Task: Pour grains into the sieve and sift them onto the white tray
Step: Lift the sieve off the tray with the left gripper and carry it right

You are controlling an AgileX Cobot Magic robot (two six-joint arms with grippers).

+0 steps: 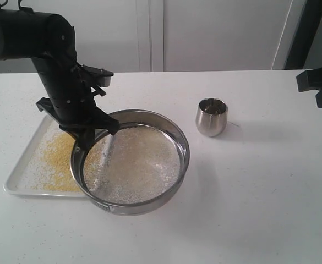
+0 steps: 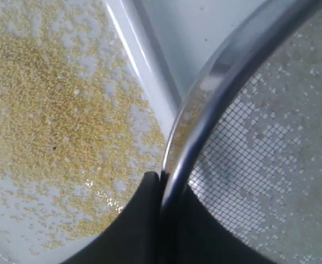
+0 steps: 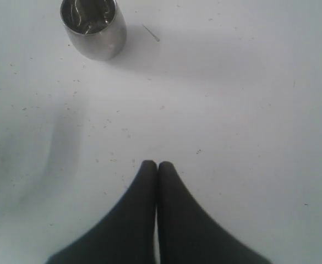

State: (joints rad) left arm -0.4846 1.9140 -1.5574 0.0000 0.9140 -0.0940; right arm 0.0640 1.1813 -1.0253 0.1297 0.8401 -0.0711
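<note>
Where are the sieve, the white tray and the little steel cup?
sieve (image 1: 149,207), exterior view, on its front outer wall.
white tray (image 1: 27,154), exterior view, on its left rim.
steel cup (image 1: 211,118), exterior view, on its shiny side.

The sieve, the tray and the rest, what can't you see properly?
- Exterior view: the white tray's right end is hidden by the sieve.
- Exterior view: the left gripper and its arm cover part of the sieve's rim.
- Exterior view: the right arm is cut off by the picture's edge.
- Steel cup: too small and shiny in both views to show whether anything is inside.
</note>
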